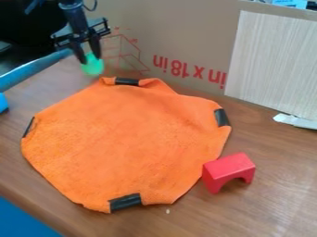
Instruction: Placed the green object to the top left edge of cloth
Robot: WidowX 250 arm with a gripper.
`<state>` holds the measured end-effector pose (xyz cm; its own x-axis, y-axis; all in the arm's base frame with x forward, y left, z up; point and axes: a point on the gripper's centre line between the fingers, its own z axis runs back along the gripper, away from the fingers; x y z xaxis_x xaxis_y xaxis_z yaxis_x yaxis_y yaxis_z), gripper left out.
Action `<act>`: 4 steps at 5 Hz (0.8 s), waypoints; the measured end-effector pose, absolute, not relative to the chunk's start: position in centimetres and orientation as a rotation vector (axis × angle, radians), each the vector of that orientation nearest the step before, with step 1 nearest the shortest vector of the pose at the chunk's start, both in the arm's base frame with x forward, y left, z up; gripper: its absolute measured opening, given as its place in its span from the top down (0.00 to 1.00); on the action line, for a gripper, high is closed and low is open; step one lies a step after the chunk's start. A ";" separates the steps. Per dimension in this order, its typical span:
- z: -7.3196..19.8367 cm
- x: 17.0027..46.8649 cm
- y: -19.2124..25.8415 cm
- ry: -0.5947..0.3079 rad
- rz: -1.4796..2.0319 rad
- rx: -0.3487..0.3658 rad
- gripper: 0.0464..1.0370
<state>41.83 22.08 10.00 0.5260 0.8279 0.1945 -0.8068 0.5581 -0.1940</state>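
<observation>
From where I stand, the gripper (91, 59) hangs at the upper left, its fingers closed, by the look of it, on the green object (93, 67). That object sits right below, between the fingertips, rounded and slightly taller than wide. It's just off the upper left edge of the orange cloth (127, 143), left of the top black strip (127, 81). I can't tell whether it touches the table (272, 199). If it's meant to go on the cloth itself, I'd say it needs a small shift toward me, perhaps slightly right.
</observation>
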 end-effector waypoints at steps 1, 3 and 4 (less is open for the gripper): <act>10.9 40.5 18.7 -0.253 0.914 -0.119 0.67; 10.3 38.1 15.5 -0.151 0.845 -0.132 0.67; 10.1 37.9 15.2 -0.140 0.844 -0.122 0.67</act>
